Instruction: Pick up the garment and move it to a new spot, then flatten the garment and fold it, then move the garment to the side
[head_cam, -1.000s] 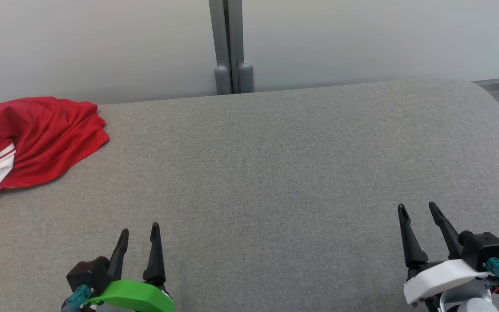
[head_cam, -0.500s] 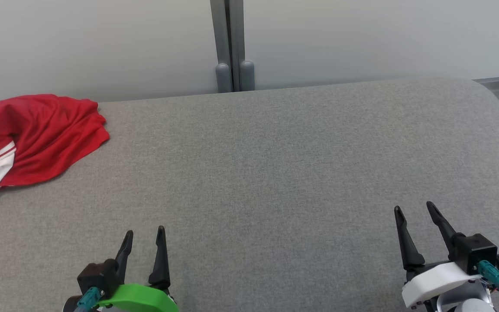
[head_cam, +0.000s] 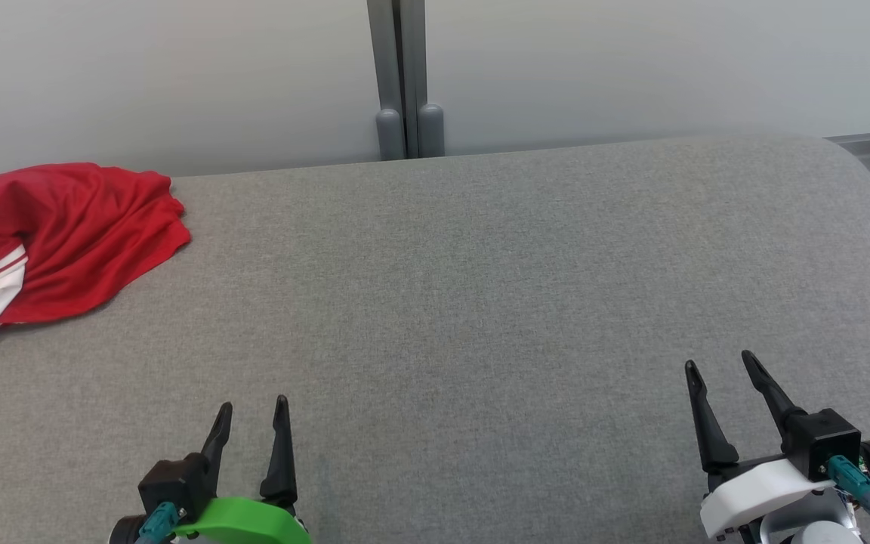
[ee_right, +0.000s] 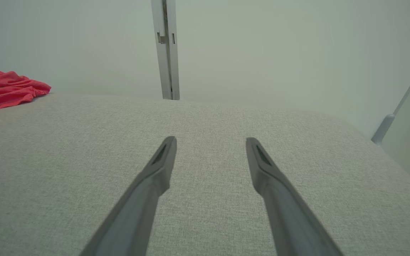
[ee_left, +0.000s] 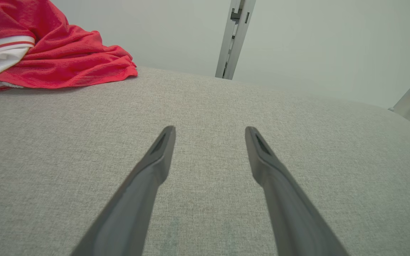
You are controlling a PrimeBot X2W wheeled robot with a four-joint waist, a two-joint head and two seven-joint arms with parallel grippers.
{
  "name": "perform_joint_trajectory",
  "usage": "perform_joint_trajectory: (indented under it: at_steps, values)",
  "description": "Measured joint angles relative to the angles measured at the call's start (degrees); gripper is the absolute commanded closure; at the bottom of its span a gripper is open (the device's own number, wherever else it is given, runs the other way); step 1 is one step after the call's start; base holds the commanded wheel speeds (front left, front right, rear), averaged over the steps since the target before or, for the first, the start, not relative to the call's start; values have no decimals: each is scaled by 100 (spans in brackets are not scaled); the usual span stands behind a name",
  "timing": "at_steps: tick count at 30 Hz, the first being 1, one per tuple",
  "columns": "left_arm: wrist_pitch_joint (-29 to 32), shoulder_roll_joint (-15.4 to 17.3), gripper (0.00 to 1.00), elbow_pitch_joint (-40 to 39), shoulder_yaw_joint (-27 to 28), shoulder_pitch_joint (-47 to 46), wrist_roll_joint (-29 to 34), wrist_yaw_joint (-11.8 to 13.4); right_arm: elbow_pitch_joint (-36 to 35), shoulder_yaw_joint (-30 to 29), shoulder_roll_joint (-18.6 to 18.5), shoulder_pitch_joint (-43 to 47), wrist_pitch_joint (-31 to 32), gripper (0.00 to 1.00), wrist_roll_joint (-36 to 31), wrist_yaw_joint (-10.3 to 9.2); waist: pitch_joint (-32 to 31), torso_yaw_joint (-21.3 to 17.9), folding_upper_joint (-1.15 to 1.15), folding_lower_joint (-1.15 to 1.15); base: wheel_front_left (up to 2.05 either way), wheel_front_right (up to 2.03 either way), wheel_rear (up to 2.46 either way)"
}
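Head view. A red garment with a white, red-striped part lies crumpled at the far left of a grey padded surface, near the surface's back edge and partly cut by the picture's left border. The left gripper sits at the lower left and the right gripper at the lower right; both have their fingers parted with nothing between them. Both are well apart from the garment. A grey post stands against the pale wall behind the surface.

Left wrist view. The left gripper is spread wide above bare fabric, gripping nothing. The garment lies at the upper left, beyond the fingertips and clear of them.

Right wrist view. The right gripper is likewise spread and empty. An edge of the garment shows at the far left, well apart from the fingers.
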Motion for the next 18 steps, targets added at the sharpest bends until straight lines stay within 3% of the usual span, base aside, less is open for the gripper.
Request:
perform_joint_trajectory:
  at_steps: [18]
  values:
    - [0, 1, 0, -58, 59, -25, -19, 38, -19, -54, -3, 8, -1, 0, 49, 1, 5, 203, 0, 0, 0, 0, 0]
